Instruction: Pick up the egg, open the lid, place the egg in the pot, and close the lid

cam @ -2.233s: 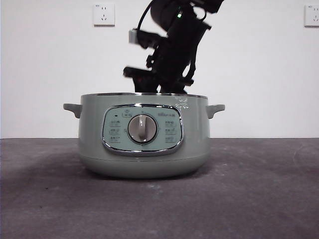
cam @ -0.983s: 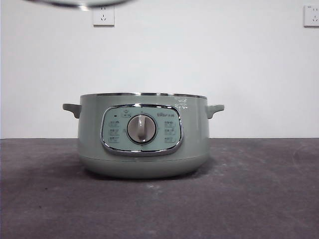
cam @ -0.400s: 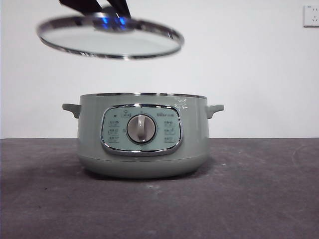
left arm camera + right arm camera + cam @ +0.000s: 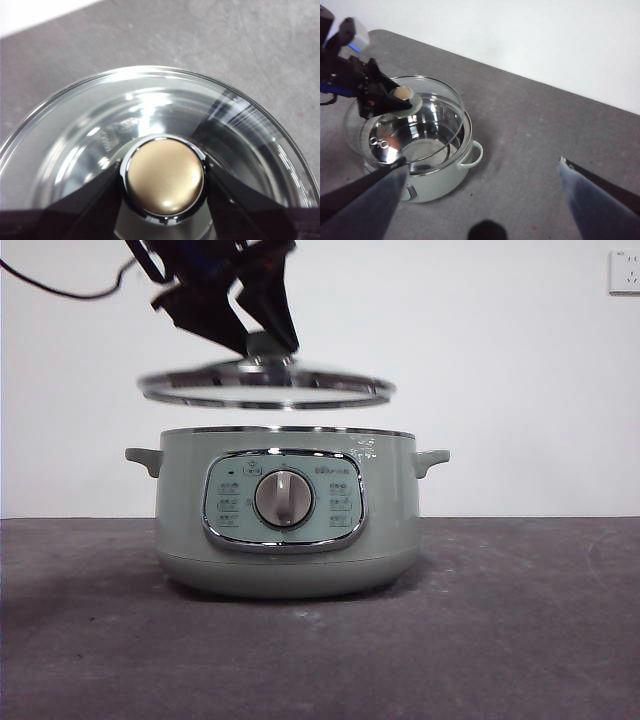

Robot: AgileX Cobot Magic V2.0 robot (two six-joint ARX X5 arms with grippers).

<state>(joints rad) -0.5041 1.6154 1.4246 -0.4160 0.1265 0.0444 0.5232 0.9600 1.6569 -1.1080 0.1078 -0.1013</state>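
Observation:
The pale green pot [image 4: 285, 510] stands open at the table's middle, dial facing the front view. My left gripper [image 4: 262, 340] is shut on the knob [image 4: 164, 178] of the glass lid [image 4: 265, 390] and holds it level, a little above the pot's rim and slightly to the left. In the right wrist view the lid [image 4: 437, 107] hovers over the pot [image 4: 445, 180], with the left gripper [image 4: 395, 100] on its knob. My right gripper [image 4: 480, 167] is open and empty, high above the table. A blurred reddish patch [image 4: 394, 143] shows through the glass inside the pot; I cannot tell whether it is the egg.
The pot stands on a dark grey table [image 4: 500, 620] before a white wall with a socket [image 4: 625, 270] at the upper right. A black cable [image 4: 60, 290] hangs at the upper left.
The right arm, over the pot two seconds ago, has gone from the front view. The lid has come down and to the right, from tilted at the upper left to level just above the pot.

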